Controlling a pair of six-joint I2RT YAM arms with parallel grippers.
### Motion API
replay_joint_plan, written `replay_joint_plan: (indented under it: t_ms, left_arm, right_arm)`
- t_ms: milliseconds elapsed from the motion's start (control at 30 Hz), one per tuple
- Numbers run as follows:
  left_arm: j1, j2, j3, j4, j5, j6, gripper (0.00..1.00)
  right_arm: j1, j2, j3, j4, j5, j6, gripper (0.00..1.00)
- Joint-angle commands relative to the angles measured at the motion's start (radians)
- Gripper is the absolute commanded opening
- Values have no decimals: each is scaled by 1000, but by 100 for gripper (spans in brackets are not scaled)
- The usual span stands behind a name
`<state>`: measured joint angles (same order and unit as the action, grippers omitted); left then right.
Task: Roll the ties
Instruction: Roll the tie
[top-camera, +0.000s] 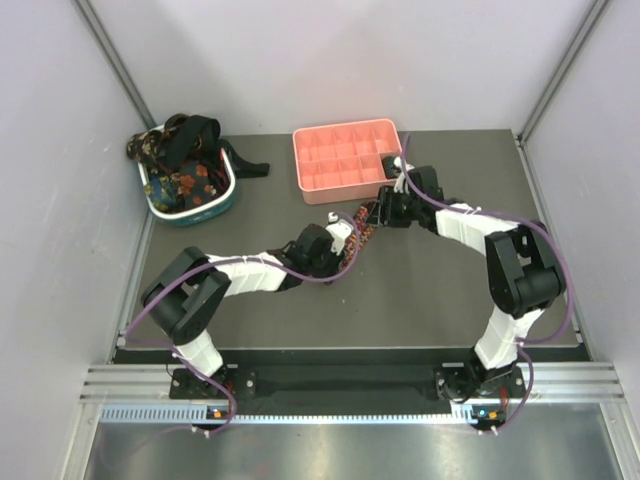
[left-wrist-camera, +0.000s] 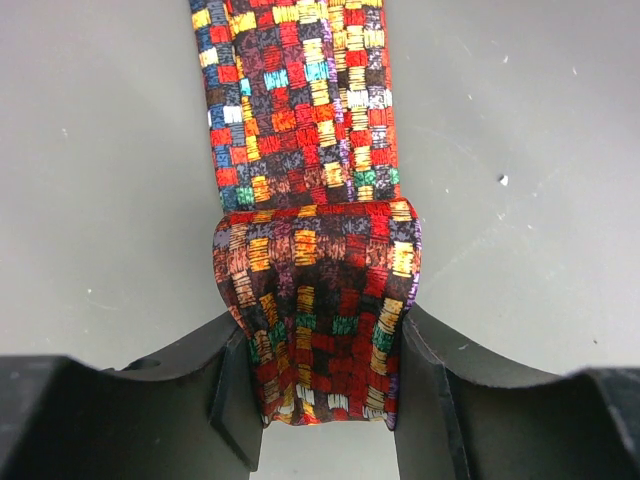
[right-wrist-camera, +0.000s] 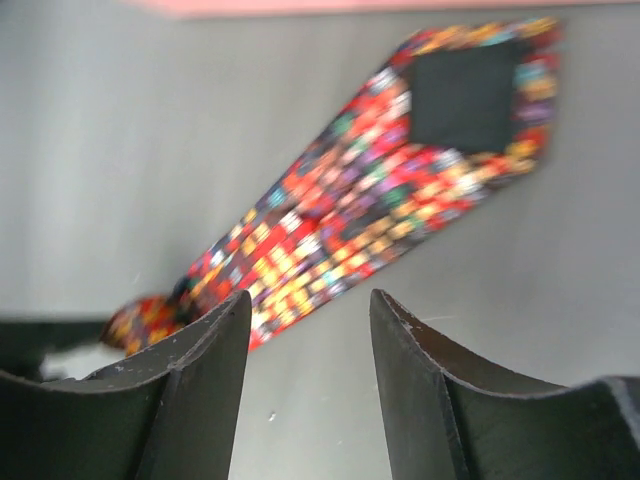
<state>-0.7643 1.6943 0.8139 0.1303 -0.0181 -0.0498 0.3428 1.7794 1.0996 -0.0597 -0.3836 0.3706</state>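
Left wrist view, left tool (left-wrist-camera: 325, 400): clenching on the rolled end of the plaid tie (left-wrist-camera: 300, 120), fingers pressing both sides of the roll.
Tie axis: running straight away from the left tool, unrolled length lying flat on the bench (left-wrist-camera: 100, 200).
Top view lie: tie stretching diagonally up-right from the left tool toward the right tool (top-camera: 385, 212).
Right tool: hanging released over the tie, nothing between its fingers; the broad pointed end is lying beyond, dark lining facing up.
Next roll: likely advancing along that diagonal, left arm nearer.
Pink tray (top-camera: 340, 193): sitting just past the broad end, showing a dark rolled tie inside.
Basket (top-camera: 190, 208): holding the floral ties (top-camera: 190, 180), black tie (top-camera: 197, 130) spilling over the rim.
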Motion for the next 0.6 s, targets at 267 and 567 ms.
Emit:
replay_joint_plan:
  t_ms: [267,567]
  left_arm:
    - [-24,70,125,-351,61,-41,50]
    - [-33,99,172,-409,55,-53,50]
  right_arm:
    - [5,20,40,-9,377,131,44]
    - [51,98,100,-23,540,174,43]
